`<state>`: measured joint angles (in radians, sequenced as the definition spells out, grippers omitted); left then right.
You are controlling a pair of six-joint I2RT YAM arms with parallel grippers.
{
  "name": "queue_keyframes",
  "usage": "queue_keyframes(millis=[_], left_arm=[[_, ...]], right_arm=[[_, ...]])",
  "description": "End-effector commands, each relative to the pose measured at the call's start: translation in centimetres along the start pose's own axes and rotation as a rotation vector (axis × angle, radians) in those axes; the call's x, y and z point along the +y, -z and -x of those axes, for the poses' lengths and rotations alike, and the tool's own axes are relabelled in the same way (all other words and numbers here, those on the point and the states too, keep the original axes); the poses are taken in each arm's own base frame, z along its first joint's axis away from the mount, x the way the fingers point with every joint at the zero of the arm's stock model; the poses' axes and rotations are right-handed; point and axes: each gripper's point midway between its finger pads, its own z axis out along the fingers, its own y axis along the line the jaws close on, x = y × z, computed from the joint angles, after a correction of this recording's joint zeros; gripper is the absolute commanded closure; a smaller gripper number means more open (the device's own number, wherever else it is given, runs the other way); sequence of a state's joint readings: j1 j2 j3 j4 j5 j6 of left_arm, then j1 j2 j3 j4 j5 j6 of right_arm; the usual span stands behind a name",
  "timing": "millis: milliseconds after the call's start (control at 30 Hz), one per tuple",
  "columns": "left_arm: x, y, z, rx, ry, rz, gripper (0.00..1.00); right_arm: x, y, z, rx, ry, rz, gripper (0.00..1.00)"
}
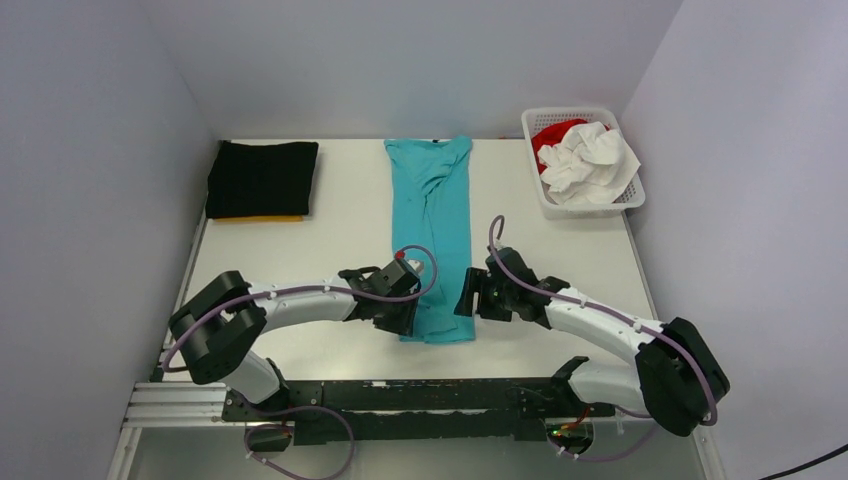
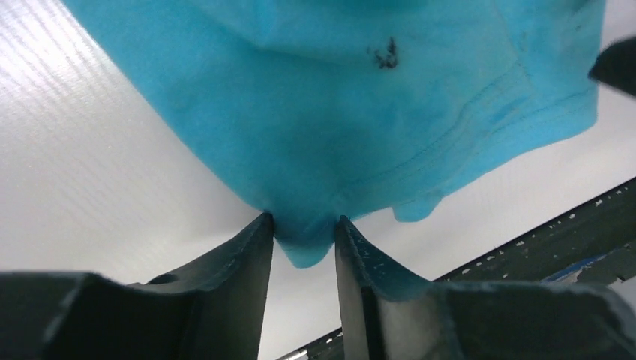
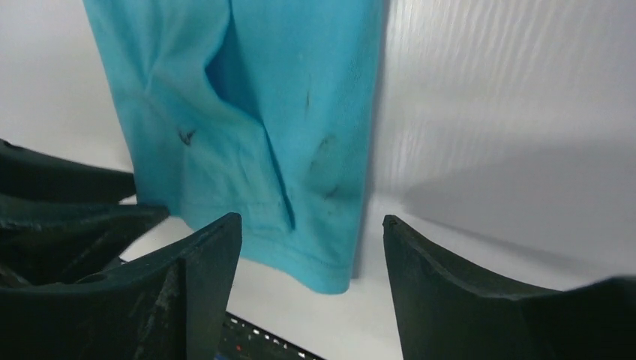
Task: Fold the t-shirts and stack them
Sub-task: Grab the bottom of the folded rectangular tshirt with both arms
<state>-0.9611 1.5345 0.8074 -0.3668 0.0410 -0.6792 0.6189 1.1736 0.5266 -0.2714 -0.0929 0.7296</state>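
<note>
A turquoise t-shirt (image 1: 435, 230) lies on the table folded into a long narrow strip, collar at the far end. My left gripper (image 1: 408, 318) is at its near left corner. In the left wrist view the turquoise t-shirt (image 2: 360, 112) pokes that corner between the fingertips of the left gripper (image 2: 304, 219); the jaws stand partly apart, and cloth touches both. My right gripper (image 1: 468, 298) is at the near right corner. In the right wrist view the right gripper (image 3: 311, 217) stands wide open, straddling the hem corner of the turquoise t-shirt (image 3: 255, 112) without touching it.
A folded black t-shirt (image 1: 262, 177) lies on an orange-yellow one (image 1: 255, 217) at the far left. At the far right a white lattice basket (image 1: 535, 200) holds a crumpled white t-shirt (image 1: 590, 160) and a red one (image 1: 555, 135). Walls enclose three sides.
</note>
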Motion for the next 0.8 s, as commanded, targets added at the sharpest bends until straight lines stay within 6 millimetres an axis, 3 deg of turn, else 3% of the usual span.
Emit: queue_keyframes(millis=[0, 167, 433, 500, 567, 700, 767], left_arm=[[0.2, 0.0, 0.4, -0.013, 0.016, 0.035, 0.66], [0.5, -0.1, 0.1, -0.001, 0.023, 0.045, 1.0], [0.2, 0.1, 0.3, -0.015, 0.022, 0.029, 1.0], [0.1, 0.3, 0.3, -0.022, 0.018, 0.018, 1.0], [0.7, 0.7, -0.2, -0.016, 0.007, 0.032, 1.0], [2.4, 1.7, -1.6, -0.032, -0.016, 0.048, 1.0], [2.4, 2.0, -2.4, -0.033, -0.017, 0.014, 1.0]], right_arm=[[-0.2, 0.4, -2.4, 0.099, -0.004, -0.029, 0.32], [-1.0, 0.7, -4.3, 0.162, -0.001, -0.056, 0.45], [0.4, -0.9, -5.7, 0.242, -0.024, 0.007, 0.64], [-0.4, -1.0, -6.3, 0.269, -0.02, -0.038, 0.77], [-1.7, -0.7, -6.6, 0.275, -0.013, -0.098, 1.0], [-3.0, 0.9, -7.2, 0.295, 0.027, -0.141, 1.0], [-2.3, 1.6, -8.1, 0.333, 0.048, -0.08, 1.0]])
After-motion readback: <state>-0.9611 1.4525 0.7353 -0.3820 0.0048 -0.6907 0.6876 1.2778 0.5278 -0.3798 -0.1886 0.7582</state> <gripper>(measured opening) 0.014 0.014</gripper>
